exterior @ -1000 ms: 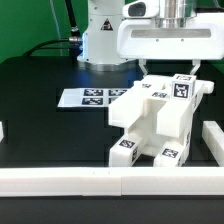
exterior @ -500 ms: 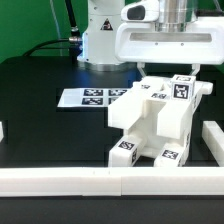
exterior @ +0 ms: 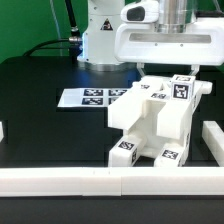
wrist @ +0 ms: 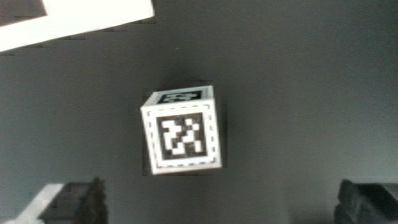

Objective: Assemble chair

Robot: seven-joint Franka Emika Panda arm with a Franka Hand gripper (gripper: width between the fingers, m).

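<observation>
The chair (exterior: pixel 155 120) is a chunky white assembly of blocky parts with black-and-white tags. It stands on the black table at the exterior view's right. My gripper (exterior: pixel 172 68) hangs behind it over the bare table, with the fingers spread open. In the wrist view a white tagged end of a chair part (wrist: pixel 183 135) shows beyond the gripper (wrist: pixel 222 205). The two dark fingertips (wrist: pixel 80 198) stand wide apart with nothing between them.
The marker board (exterior: pixel 95 97) lies flat to the left of the chair. White border rails run along the front (exterior: pixel 100 182) and the right (exterior: pixel 213 140) of the table. The robot base (exterior: pixel 100 35) stands at the back.
</observation>
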